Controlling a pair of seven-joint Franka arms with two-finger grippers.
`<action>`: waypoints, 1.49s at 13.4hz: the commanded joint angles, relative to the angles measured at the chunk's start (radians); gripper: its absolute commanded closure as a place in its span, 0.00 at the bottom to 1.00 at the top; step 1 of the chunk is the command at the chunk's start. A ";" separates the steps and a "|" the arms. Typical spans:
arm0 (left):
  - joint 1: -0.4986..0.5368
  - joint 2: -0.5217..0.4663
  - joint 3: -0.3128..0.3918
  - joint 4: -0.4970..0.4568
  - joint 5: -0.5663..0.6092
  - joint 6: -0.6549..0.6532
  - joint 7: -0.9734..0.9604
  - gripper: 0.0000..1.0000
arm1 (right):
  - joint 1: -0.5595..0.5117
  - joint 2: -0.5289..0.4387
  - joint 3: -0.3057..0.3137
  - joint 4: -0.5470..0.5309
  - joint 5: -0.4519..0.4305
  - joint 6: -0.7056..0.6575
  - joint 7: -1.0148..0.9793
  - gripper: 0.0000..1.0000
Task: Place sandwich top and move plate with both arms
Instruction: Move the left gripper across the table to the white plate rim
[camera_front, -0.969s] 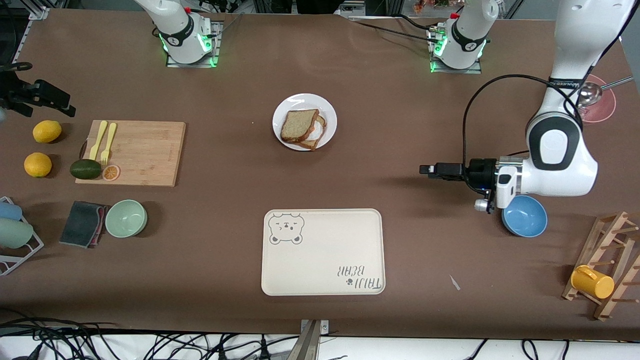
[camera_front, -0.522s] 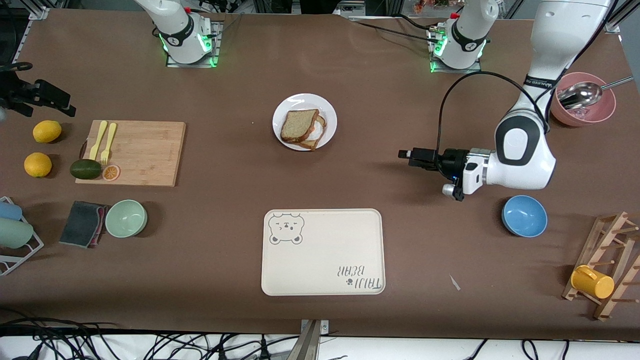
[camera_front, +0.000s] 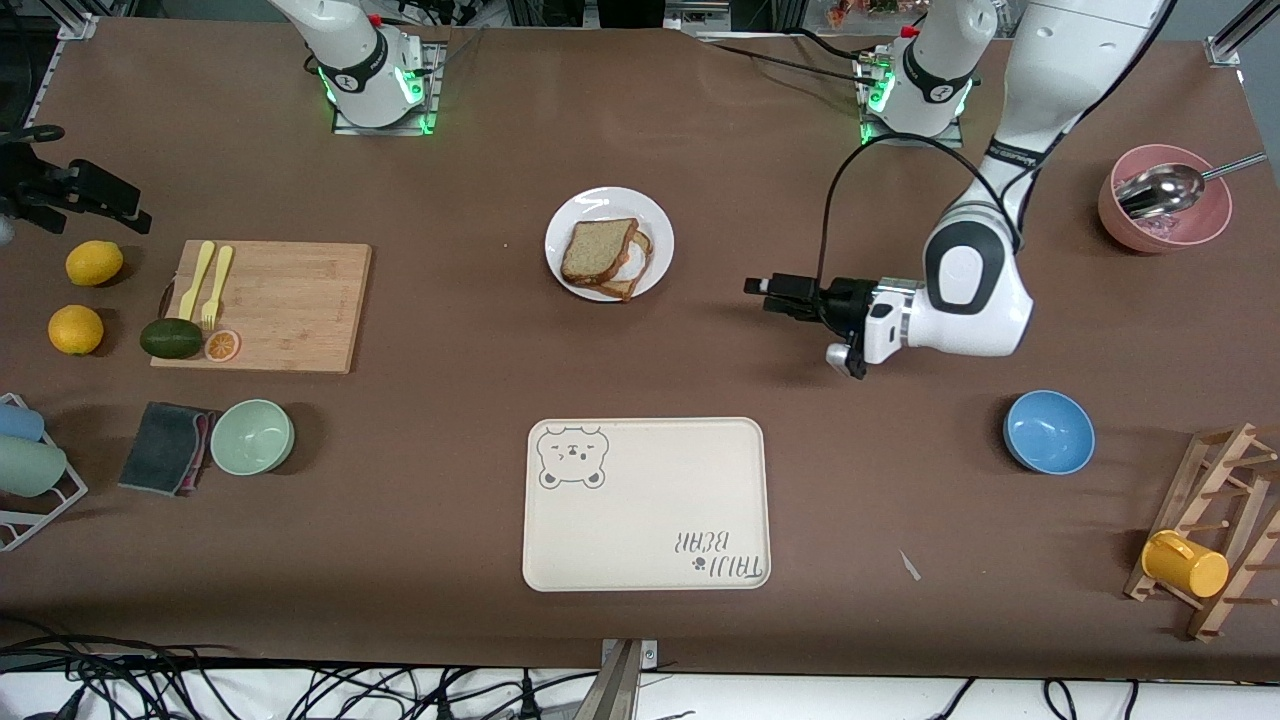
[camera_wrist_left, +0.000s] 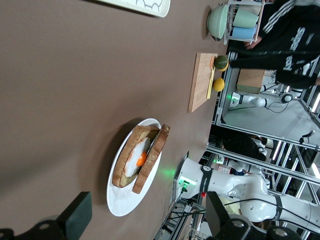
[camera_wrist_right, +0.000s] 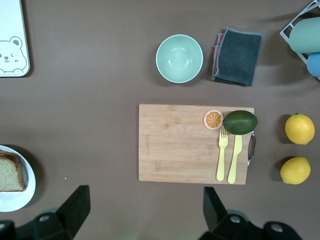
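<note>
The white plate (camera_front: 578, 217) sits at mid-table and holds toast with a fried egg. The sandwich top (camera_front: 598, 250), a brown bread slice, lies tilted on it. In the left wrist view the slice (camera_wrist_left: 152, 160) leans over the egg (camera_wrist_left: 141, 159) on the plate (camera_wrist_left: 120, 202). My left gripper (camera_front: 760, 288) is open and empty. It lies level over bare table beside the plate, toward the left arm's end, and points at the plate. My right gripper (camera_wrist_right: 145, 210) is open and empty, high over the table. It is at the left edge of the front view. The plate's rim (camera_wrist_right: 27, 192) and the bread (camera_wrist_right: 10, 172) show in its view.
A cream bear tray (camera_front: 646, 503) lies nearer the camera than the plate. A cutting board (camera_front: 262, 305) with a fork, a knife and an avocado, lemons, a green bowl (camera_front: 252, 436) and a cloth are at the right arm's end. A blue bowl (camera_front: 1048, 431), a pink bowl (camera_front: 1165, 212) and a cup rack are at the left arm's end.
My left arm has swung from over the blue bowl toward the plate, carrying its open gripper closer to it. The plate and sandwich have not moved.
</note>
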 joint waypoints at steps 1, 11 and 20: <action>-0.035 0.010 0.010 -0.019 -0.040 0.014 0.054 0.00 | -0.013 0.000 0.008 0.007 -0.005 -0.015 0.003 0.00; -0.161 0.077 -0.071 -0.016 -0.091 0.279 0.059 0.00 | -0.013 0.000 0.008 0.007 -0.004 -0.015 0.003 0.00; -0.227 0.096 -0.087 -0.085 -0.272 0.287 0.203 0.00 | -0.013 0.003 0.008 0.009 0.001 -0.013 0.003 0.00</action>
